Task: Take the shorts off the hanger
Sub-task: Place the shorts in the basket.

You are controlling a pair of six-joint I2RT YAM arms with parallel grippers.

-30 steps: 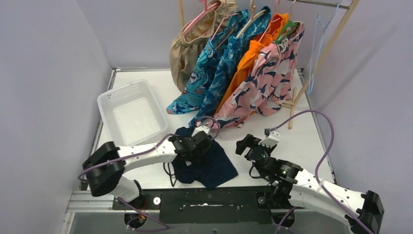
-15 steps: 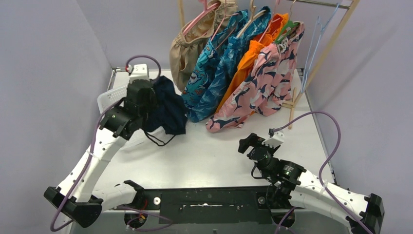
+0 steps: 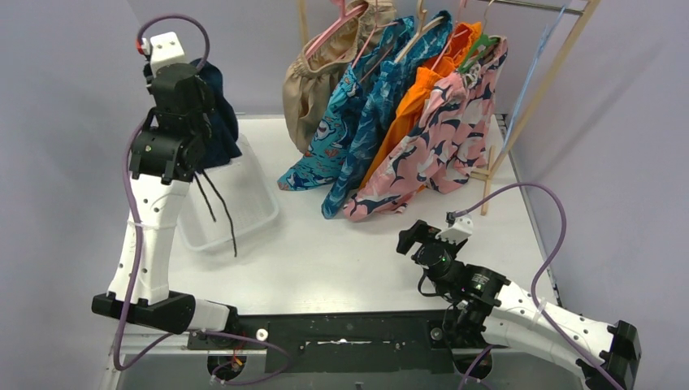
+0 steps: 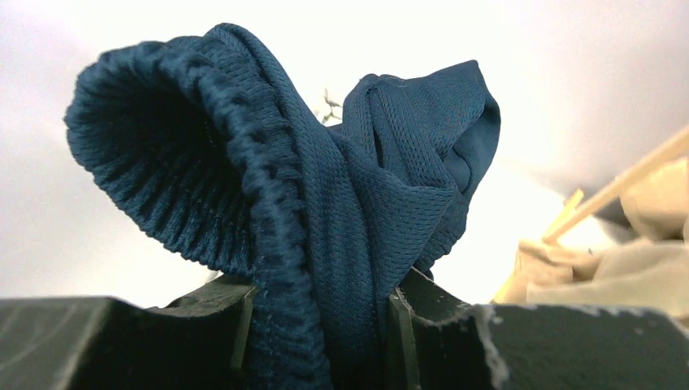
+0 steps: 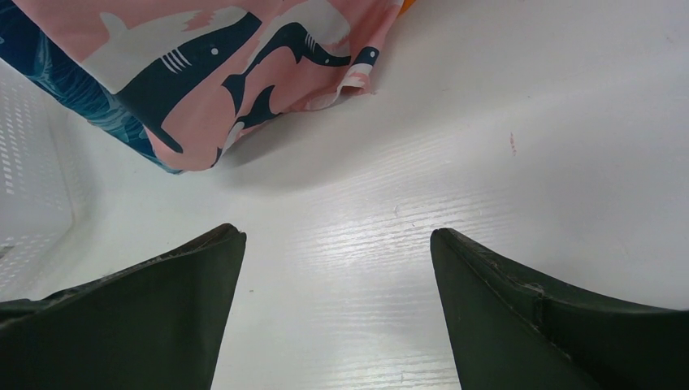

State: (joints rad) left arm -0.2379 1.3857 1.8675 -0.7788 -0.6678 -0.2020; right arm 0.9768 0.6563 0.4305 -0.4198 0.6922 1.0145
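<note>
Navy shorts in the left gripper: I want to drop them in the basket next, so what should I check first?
1. Left gripper gripping the navy shorts: ok, clamped at the elastic band.
2. Navy shorts free of the hanging shorts: ok, apart.
3. Navy shorts directly above the basket: cannot tell, they are held high.
4. Cords inside the basket's rim: cannot tell, one seems to trail past the near edge in the top view.
5. Right gripper open, empty and out of the way: ok.
</note>
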